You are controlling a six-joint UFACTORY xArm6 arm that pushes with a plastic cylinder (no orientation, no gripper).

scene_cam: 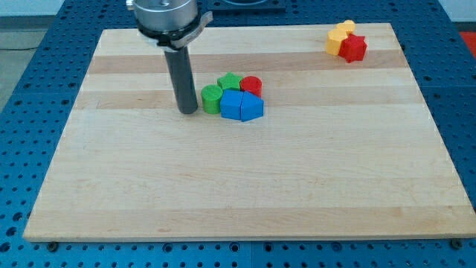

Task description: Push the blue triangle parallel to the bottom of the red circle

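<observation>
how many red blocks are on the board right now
2: a red circle in the central cluster, above the blue blocks, and a red star-like block touching the yellow ones near the view's top right. None seem hidden.

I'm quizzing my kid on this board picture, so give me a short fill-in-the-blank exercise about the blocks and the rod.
My tip sits just to the view's ____ of the green cylinder.
The red circle lies toward the view's ____ from the blue blocks.
Near the board's top right corner, a red block touches a ____ one.

Missing words: left; top; yellow
</observation>
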